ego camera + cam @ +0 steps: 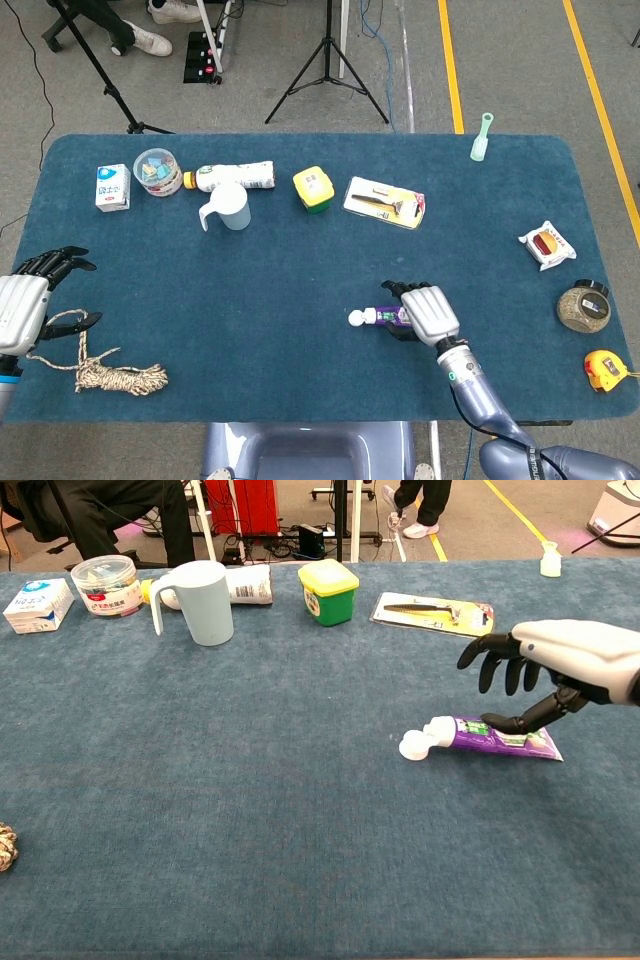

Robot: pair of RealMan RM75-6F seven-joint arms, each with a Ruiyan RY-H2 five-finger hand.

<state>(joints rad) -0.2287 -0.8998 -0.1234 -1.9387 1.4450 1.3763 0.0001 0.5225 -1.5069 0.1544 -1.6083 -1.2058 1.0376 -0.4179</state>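
One purple toothpaste tube [490, 737] flat on the blue table [300, 290], right of centre, white cap leftward; body half hidden under the right hand [428, 311] in the head view. Right hand palm down above it, fingers spread, thumb tip at the tube. Left hand [22, 310] open, fingers apart, near one rope coil [118, 377], largely cut off in the chest view.

We are in a lab or recording studio set up for robot trials, not a home. Our blue felt-covered table [300, 300] stands on a grey floor marked with yellow tape lines [452, 65], and black tripod stands [326, 70] with trailing cables [30, 60] surround it. Seated people's legs [120, 510] and a red equipment cabinet [245, 505] show behind.
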